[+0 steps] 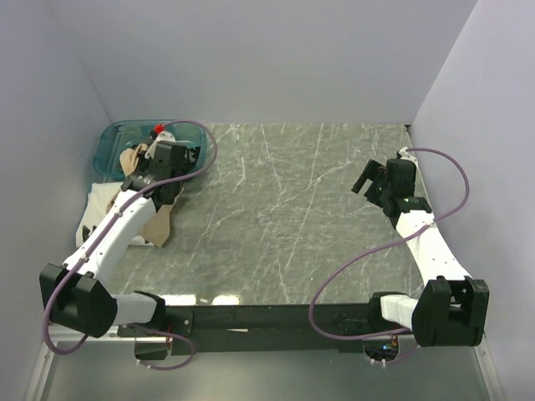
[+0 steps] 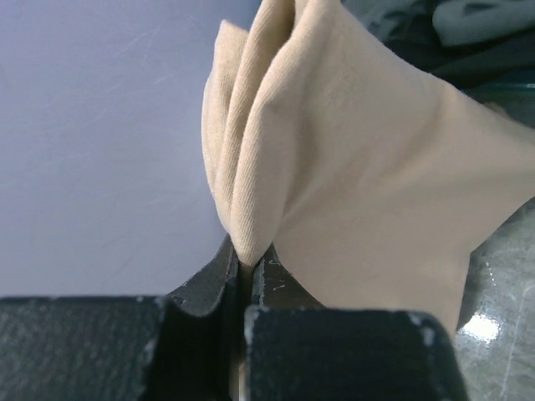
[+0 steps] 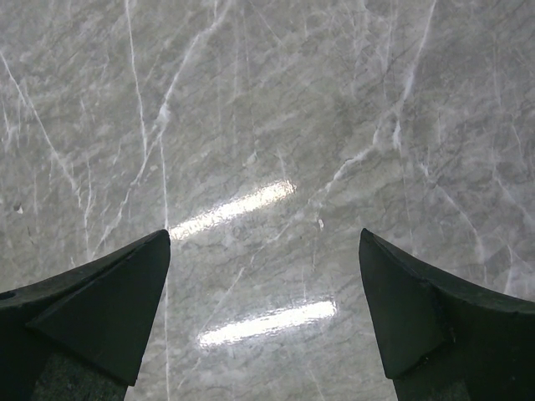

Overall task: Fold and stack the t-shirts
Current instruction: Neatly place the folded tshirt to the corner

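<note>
Got it: left pincer (image 2: 247, 266) clamped tight on the tan t-shirt (image 2: 359, 167)!
Cloth bunched at ten o'clock on the desk (image 1: 284, 217), beside the blue tub (image 1: 113, 142); right pincer (image 3: 263, 242) gapes wide at three o'clock.

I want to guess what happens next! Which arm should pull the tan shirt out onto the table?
The left arm. Its jaws are shut on the tan fabric t-shirt by the blue plastic bin; the right arm hangs open-jawed over bare grey marble table.
</note>
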